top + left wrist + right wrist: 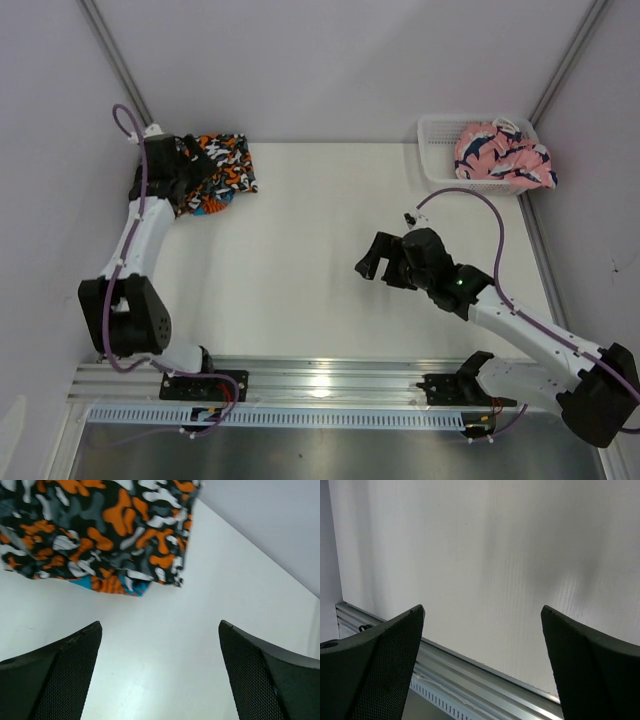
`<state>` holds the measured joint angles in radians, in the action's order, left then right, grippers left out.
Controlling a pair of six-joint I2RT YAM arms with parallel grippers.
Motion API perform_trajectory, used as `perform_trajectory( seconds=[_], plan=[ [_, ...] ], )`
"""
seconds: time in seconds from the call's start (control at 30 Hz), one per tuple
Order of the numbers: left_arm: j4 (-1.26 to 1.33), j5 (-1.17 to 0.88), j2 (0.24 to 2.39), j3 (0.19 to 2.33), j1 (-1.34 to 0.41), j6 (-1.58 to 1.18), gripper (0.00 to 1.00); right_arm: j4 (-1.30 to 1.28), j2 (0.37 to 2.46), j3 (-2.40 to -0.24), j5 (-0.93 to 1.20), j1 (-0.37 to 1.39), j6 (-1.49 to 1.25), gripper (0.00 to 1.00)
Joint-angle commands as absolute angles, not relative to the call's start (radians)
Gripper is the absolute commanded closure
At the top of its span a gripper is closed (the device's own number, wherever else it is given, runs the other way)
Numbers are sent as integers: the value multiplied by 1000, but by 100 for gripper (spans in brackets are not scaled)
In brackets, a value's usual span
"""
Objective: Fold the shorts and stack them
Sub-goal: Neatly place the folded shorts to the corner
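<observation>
the blotched shorts (100, 525) are laid folded over the teal-blue pair (117, 586), just ahead of the fingertips of the left gripper (160, 630), untouched; those fingers are spread wide, nothing held; the right gripper (482, 615) is likewise spread and empty, well apart from the stack; a pink garment (500, 155) is seen in the basket (437, 128); the stack's near edge could be snagged and unfolded if the left fingers are swept low.

Two stacked shorts (225, 165); one basket (435, 126); one pink garment (495, 155); two arms (135, 240) (520, 325).
</observation>
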<state>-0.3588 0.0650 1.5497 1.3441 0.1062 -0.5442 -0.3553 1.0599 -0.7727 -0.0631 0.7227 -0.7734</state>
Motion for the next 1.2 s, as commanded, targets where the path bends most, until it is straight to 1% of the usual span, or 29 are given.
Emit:
perform_trajectory(
  seconds=[0.0,0.03,0.13,0.2,0.23,0.27,0.33,0.4,0.43,0.53,0.57,0.6,0.67,0.83,0.93,1.17],
  plan=[
    [-311,55,1382,1214,26,-587,1,-394,982,-805,-132,698,-723,1],
    [-289,58,1314,1189,-3,-594,1,-393,968,-802,-132,681,-707,1],
    [-221,40,1212,1050,-69,-640,1,-400,908,-798,-133,650,-695,1],
    [-166,8,1106,944,-90,-667,1,-397,853,-784,-155,643,-689,1],
    [-125,8,1071,854,-115,-669,1,-391,832,-773,-159,643,-681,1],
    [-115,8,1001,827,-129,-657,1,-387,810,-752,-182,643,-670,0],
    [-118,14,935,740,-150,-644,1,-382,732,-724,-224,643,-670,0],
    [-132,14,836,700,-155,-629,1,-367,675,-667,-277,641,-660,0],
    [-136,11,804,633,-156,-626,1,-365,617,-649,-297,641,-658,1],
    [-133,-52,662,540,-158,-594,1,-347,548,-582,-350,641,-652,0],
    [-126,-67,623,461,-158,-586,1,-342,516,-569,-362,641,-652,1],
    [-112,-101,542,430,-158,-583,1,-342,497,-546,-365,641,-655,0],
    [-98,-117,464,334,-158,-578,1,-345,488,-523,-383,641,-660,1],
    [-110,-121,249,224,-158,-540,1,-350,485,-476,-416,640,-670,1],
    [-138,-121,204,193,-158,-499,1,-353,492,-471,-419,640,-666,1],
    [-134,-121,228,178,-158,-491,1,-367,492,-476,-419,640,-661,1]
  ],
)
